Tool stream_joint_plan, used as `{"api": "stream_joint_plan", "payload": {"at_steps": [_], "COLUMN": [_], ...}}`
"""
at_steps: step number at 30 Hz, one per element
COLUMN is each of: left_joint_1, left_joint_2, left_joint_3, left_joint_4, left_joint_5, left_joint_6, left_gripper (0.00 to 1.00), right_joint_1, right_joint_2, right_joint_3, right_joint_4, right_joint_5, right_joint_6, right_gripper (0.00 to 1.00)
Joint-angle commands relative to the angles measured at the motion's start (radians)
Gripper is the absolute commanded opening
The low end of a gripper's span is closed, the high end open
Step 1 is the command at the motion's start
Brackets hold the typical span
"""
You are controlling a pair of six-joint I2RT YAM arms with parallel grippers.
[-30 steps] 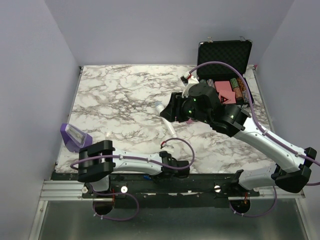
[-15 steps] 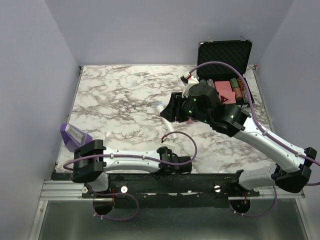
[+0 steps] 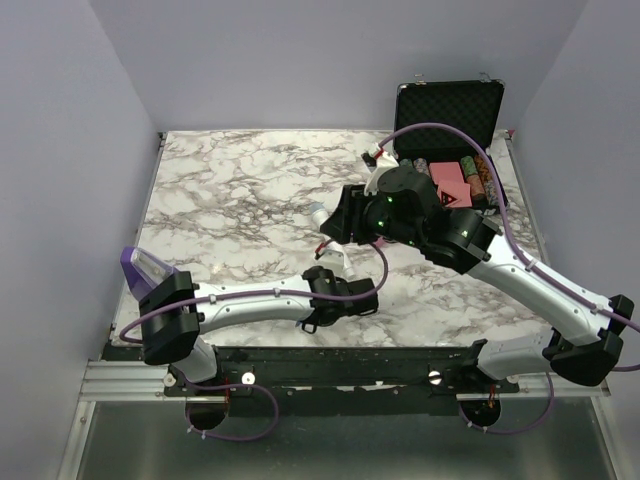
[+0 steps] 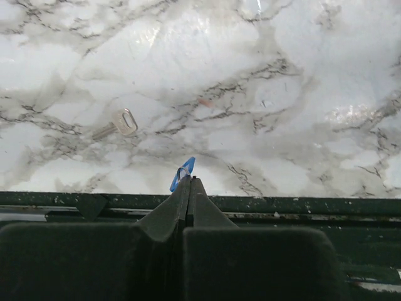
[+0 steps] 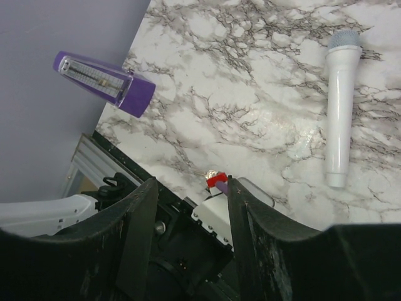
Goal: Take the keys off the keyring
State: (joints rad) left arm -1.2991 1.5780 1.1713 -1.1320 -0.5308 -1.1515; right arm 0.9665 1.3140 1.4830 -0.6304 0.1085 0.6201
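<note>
My left gripper (image 4: 188,182) is pressed fully together on the blue plastic tag of the keyring. Only a sliver of blue shows past the fingertips. The thin silver wire keyring (image 4: 181,174) loops out at the very tip, touching the blue tag. In the overhead view this grip sits near six o'clock on the white-and-grey marble table (image 4: 301,94), just inside the near edge.

A plain silver metal key (image 4: 120,123) lies flat on the marble at ten o'clock from those fingertips. It is clear of the ring, so I take it as already off.

My right gripper (image 5: 192,185) hangs above with its fingers apart and nothing between them, looking down at the left wrist. The white microphone with the grey mesh head (image 5: 340,113) lies at two o'clock in its view, and the purple wedge-shaped metronome (image 5: 100,78) at ten o'clock.

I expect both parts to weigh almost nothing. The tag should be stiff and its plastic smooth. The ring is springy wire that will twist away under a loose pinch. I would take the ring across its wire with the right fingertips, opposite the tag, and work any key still on it around the coil. The main risk I see is the tag flicking out of the grip.
</note>
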Motion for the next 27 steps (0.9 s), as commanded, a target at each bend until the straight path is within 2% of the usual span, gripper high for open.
{"api": "stream_joint_plan", "payload": {"at_steps": [1, 2, 3, 4, 5, 7, 11, 20, 27], "left_joint_1": [0.081, 0.093, 0.106, 0.115, 0.126, 0.141, 0.169, 0.259, 0.351], "left_joint_2": [-0.036, -0.044, -0.052, -0.062, -0.07, -0.09, -0.127, -0.364, -0.538], "left_joint_3": [0.018, 0.018, 0.021, 0.025, 0.031, 0.047, 0.099, 0.116, 0.053], "left_joint_4": [0.008, 0.012, 0.014, 0.014, 0.012, 0.009, -0.031, 0.029, 0.06], "left_joint_5": [-0.054, -0.052, -0.055, -0.058, -0.061, -0.064, -0.077, -0.043, -0.051], "left_joint_6": [0.077, 0.091, 0.102, 0.114, 0.124, 0.145, 0.162, 0.317, 0.424], "left_gripper": [0.28, 0.55, 0.69, 0.93, 0.99, 0.99, 0.99, 0.99, 0.99], "right_joint_1": [-0.006, -0.008, -0.008, -0.009, -0.009, -0.011, -0.012, -0.012, -0.012], "right_joint_2": [-0.03, -0.033, -0.035, -0.039, -0.042, -0.044, -0.042, -0.127, -0.286], "right_joint_3": [0.022, 0.023, 0.022, 0.02, 0.02, 0.02, 0.022, 0.008, -0.121], "right_joint_4": [-0.029, -0.035, -0.04, -0.043, -0.048, -0.052, -0.061, -0.069, 0.049], "right_joint_5": [0.045, 0.059, 0.072, 0.08, 0.088, 0.095, 0.106, 0.267, 0.385], "right_joint_6": [-0.006, -0.005, -0.005, -0.003, -0.003, 0.001, 0.007, 0.052, 0.053], "right_gripper": [0.59, 0.63, 0.68, 0.72, 0.81, 0.9, 0.96, 1.0, 1.0]}}
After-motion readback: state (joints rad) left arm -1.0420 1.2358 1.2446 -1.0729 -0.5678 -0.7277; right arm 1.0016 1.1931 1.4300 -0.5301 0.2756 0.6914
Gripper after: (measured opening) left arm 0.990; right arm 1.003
